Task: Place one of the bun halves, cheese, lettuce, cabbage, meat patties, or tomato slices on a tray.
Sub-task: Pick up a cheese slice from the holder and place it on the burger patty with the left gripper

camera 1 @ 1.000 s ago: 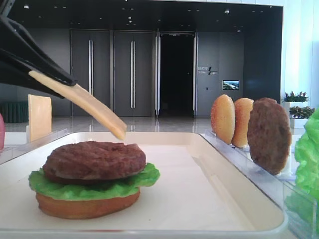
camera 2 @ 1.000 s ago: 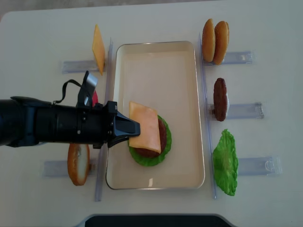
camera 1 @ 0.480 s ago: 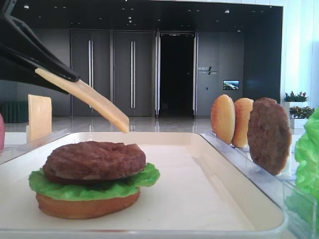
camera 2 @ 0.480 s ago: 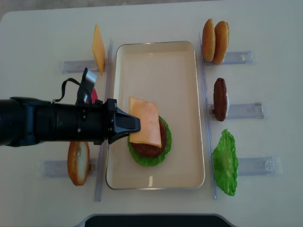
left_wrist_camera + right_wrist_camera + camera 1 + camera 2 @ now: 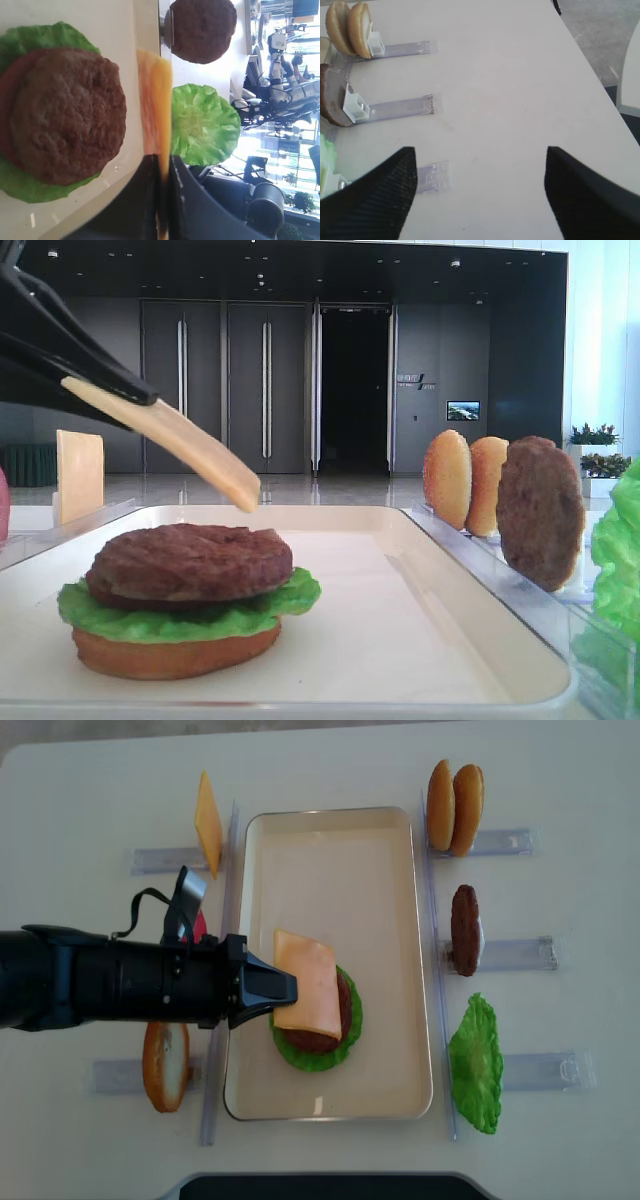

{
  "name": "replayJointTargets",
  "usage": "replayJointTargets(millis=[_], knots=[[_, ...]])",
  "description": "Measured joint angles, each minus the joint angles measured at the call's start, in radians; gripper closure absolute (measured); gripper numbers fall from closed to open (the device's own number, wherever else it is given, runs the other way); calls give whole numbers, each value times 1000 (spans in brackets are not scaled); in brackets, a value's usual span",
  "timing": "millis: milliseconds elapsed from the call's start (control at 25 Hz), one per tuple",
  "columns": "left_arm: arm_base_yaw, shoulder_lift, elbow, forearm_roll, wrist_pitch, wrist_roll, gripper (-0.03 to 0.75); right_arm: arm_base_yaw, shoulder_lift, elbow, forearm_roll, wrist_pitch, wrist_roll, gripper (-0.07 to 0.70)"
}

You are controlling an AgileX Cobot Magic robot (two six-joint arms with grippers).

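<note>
Barely anything has changed since the earlier frames: the cheese has only been nudged a touch over the stack, still hanging above it at centre frame. It is clenched by 1 edge in the left end effector, jaws pinched tight on the slice, so the free end droops down toward the patty without touching it, which is clear in the low side view, where a gap is seen between the cheese tip and the meat patty.

On the tray a stack is already built: bun half at the bottom, lettuce, a tomato slice, then the patty. The slice is probably being held at a slant over the patty so it can be dropped on top.

Spare parts are parked upright in clear holders on the tabletop, likely so they can be pinched by the edge: a 2nd cheese slice upper left, 2 bun halves upper right, another patty and a lettuce leaf on the right.

The right end effector is seen wide apart, holding nothing, over bare tabletop.
</note>
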State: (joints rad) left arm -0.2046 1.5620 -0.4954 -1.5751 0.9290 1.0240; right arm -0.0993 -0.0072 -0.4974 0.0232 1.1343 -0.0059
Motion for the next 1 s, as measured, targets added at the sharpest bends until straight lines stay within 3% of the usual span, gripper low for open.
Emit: replayJointTargets(millis=[800,1000], knots=[[0,49,0,-6,12,25,692,0,0,0,0,0,0,97],[0,49,0,-6,-9,25,692,0,0,0,0,0,0,97]])
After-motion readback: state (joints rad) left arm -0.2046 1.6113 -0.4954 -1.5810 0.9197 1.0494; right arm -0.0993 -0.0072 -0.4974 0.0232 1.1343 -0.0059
